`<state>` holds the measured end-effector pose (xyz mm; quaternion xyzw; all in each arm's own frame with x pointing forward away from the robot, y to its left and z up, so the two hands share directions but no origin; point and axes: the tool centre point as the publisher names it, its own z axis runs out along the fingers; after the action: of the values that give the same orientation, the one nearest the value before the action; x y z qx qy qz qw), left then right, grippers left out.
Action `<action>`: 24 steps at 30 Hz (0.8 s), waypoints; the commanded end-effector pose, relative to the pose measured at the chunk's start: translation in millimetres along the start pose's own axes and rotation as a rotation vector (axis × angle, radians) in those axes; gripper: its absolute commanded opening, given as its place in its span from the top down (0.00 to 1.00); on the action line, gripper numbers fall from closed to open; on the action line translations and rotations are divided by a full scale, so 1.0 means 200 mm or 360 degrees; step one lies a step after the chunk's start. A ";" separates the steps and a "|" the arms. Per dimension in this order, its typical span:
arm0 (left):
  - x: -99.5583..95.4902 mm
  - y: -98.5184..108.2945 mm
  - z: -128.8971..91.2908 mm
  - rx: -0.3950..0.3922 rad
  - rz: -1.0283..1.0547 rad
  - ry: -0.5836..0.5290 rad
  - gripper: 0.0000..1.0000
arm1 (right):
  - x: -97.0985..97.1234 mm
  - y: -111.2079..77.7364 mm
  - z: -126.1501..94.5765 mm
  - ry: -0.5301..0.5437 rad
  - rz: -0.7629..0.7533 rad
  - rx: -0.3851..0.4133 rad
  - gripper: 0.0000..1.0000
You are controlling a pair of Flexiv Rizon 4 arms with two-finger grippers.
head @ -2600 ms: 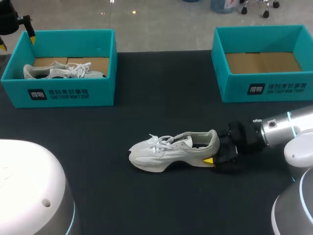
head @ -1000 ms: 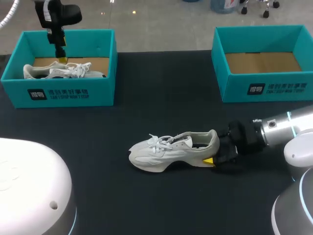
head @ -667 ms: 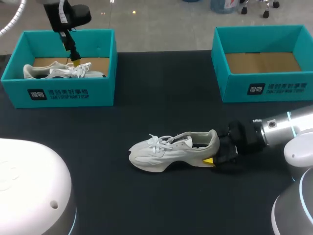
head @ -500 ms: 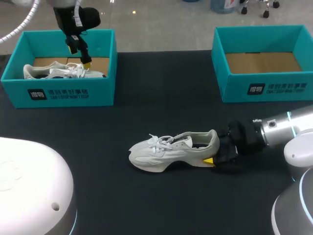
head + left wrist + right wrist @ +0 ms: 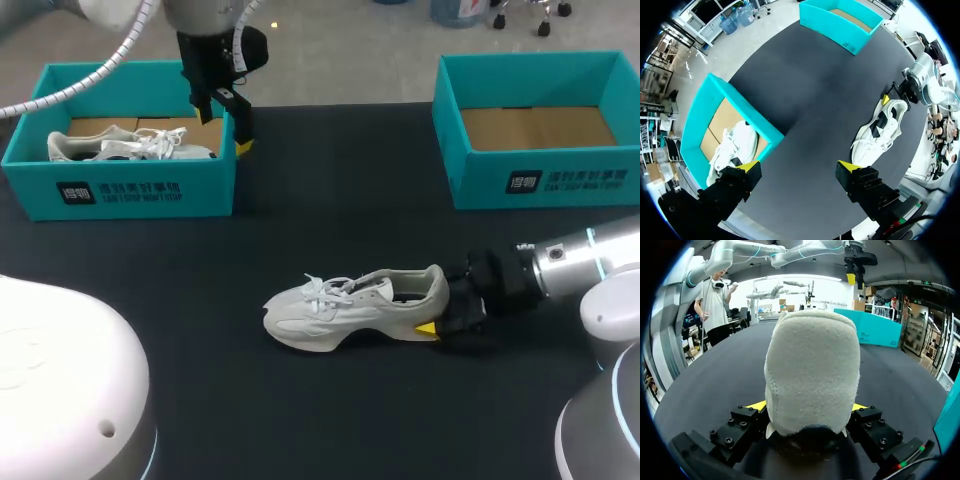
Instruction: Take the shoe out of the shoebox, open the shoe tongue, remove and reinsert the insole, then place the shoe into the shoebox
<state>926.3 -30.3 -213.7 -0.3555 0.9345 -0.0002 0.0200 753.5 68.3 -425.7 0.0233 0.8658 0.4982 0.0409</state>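
A white shoe (image 5: 345, 305) stands upright on the black table (image 5: 330, 200), toe to the left. My right gripper (image 5: 440, 322) is shut on its heel (image 5: 812, 365), whose sides press both yellow tips. My left gripper (image 5: 240, 135) hangs open above the right wall of the left teal shoebox (image 5: 120, 190). In the left wrist view its fingers (image 5: 747, 167) stand wide apart with nothing between them, high over the table, and the white shoe (image 5: 880, 132) lies ahead of them. A second white shoe (image 5: 130, 145) lies inside that box.
A second teal shoebox (image 5: 540, 180) stands at the back right with only its cardboard floor showing. My right arm (image 5: 590, 265) comes in low over the table at the right. Bare black table lies between the boxes and the shoe.
My left arm has swung rightward across the left shoebox, from its far-left corner to above its right wall. The right gripper and the shoe have not moved.
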 end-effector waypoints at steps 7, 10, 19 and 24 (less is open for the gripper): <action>0.11 0.01 0.03 0.0000 0.0038 -0.0016 0.00 | 0.00 -0.01 0.01 -0.0002 -0.0002 0.0003 1.00; 0.11 0.01 0.03 0.0000 0.0038 -0.0016 0.00 | 0.00 -0.01 0.01 -0.0002 -0.0002 0.0003 1.00; 0.11 0.01 0.03 0.0000 0.0038 -0.0016 0.00 | 0.00 -0.01 0.01 -0.0002 -0.0002 0.0003 1.00; 0.11 0.01 0.03 0.0000 0.0038 -0.0016 0.00 | 0.00 -0.01 0.01 -0.0002 -0.0002 0.0003 1.00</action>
<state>908.3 -44.1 -219.9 -0.3447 0.9384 0.0025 0.0240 753.5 68.3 -425.7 0.0232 0.8658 0.4981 0.0409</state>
